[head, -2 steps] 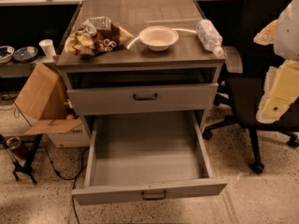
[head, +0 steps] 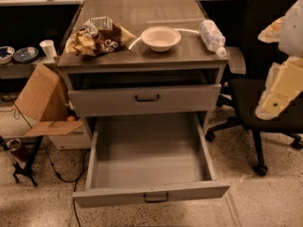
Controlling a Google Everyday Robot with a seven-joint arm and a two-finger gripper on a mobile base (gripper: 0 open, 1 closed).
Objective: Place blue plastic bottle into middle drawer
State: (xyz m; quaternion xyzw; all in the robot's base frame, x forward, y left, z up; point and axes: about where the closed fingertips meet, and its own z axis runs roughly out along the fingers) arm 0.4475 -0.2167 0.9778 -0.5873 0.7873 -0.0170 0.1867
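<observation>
You see the blue plastic bottle [head: 211,37] lying on its side at the right edge of the cabinet top [head: 142,13], cap toward the front, near the white bowl [head: 161,38], whose pale inside is all that shows. A crumpled snack bag [head: 97,37] sits at the left. Below, the middle drawer [head: 147,197] is pulled far out, its flat grey floor in plain view. The upper drawer [head: 147,98] shows a dark gap above its panel. The gripper [head: 279,89] hangs at the right before the black chair [head: 265,13], well apart from the bottle; it is open
</observation>
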